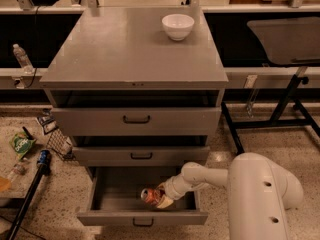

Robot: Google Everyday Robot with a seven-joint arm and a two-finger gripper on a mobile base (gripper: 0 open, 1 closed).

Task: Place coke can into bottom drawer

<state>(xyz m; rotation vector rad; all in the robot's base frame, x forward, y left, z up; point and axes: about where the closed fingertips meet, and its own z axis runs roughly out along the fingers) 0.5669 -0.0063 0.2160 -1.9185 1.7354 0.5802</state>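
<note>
One coke can (149, 195) is sitting tipped sideways inside the open bottom drawer (142, 218), where you are clamping it with the gripper (157, 198) from its right end; whether it is touching the drawer floor is hidden.
</note>
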